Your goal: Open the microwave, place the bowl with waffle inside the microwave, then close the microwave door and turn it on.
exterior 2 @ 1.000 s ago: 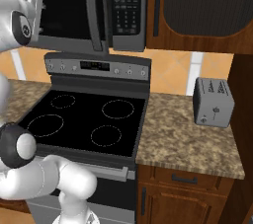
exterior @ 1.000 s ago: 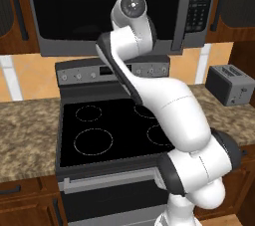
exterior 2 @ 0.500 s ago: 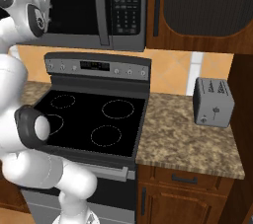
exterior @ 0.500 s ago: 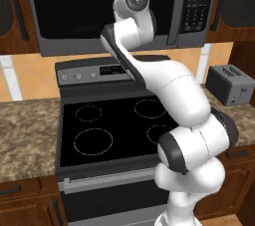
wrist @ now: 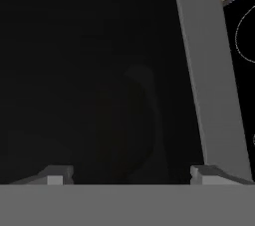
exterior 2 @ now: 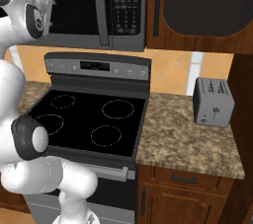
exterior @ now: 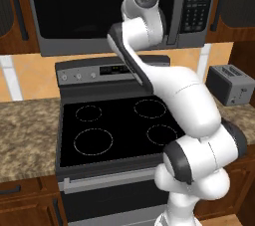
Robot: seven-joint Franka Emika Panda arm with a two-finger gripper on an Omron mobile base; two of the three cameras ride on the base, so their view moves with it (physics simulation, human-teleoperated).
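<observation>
1. Hand view: gripper (wrist: pixel 127 175) tips sit wide apart w/ nothing between them, right up close to the dark glass of the microwave door (wrist: pixel 99 70).
2. Door is shut. Its grey frame edge runs long-ways just right of the tips, but that's the bottom edge; the handle is the upright bar by the keypad.
3. Further back: 1 microwave (exterior: pixel 114 11) above 1 stove (exterior: pixel 119 125), 1 toaster (exterior 2: pixel 213 102) on the counter (exterior 2: pixel 188 144).
4. Bowl & waffle: can't tell where.

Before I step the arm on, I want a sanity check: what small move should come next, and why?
Probably back the gripper off the microwave door and move right toward the keypad, to turn the microwave on. The door looks shut, the fingertips stand wide apart with nothing between them, facing the dark glass.
</observation>
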